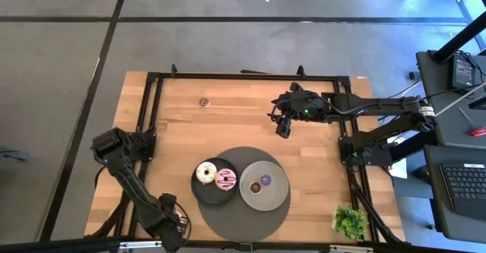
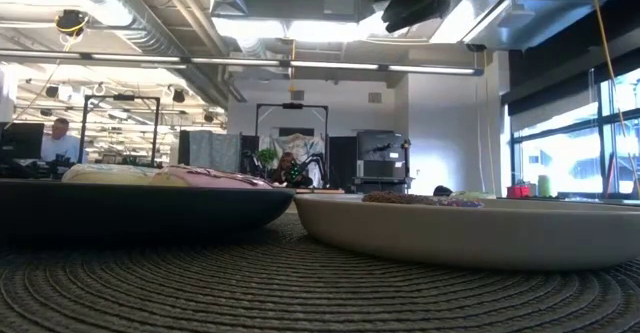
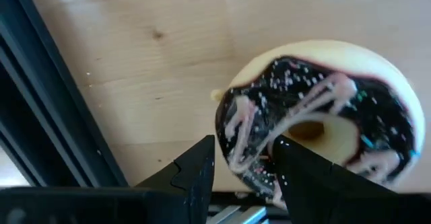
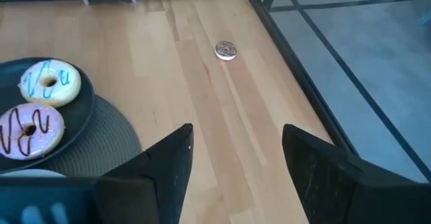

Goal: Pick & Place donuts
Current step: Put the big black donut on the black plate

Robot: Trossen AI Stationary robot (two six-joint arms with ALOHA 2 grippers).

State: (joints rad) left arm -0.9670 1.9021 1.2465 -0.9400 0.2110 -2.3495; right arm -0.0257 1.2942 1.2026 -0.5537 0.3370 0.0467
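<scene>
Left gripper (image 3: 242, 173) is closing on the dark donut (image 3: 316, 116) at one edge – not held yet, could slip out. Right gripper (image 4: 236, 163) part open, empty, near the tiny donut (image 4: 225, 50).

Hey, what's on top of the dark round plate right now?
Two ring donuts: a white-iced donut and a pink-iced donut, side by side on the dark round plate. Whatever lies beneath them is covered.

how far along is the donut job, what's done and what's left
Looks done so far: a white donut and a pink donut lie on the dark plate, and a purple donut on the grey plate. Under way: the left gripper is closing on a chocolate donut at the table's near left corner. Left: a mini donut lies loose on the far table. The right gripper hangs open, empty.
</scene>
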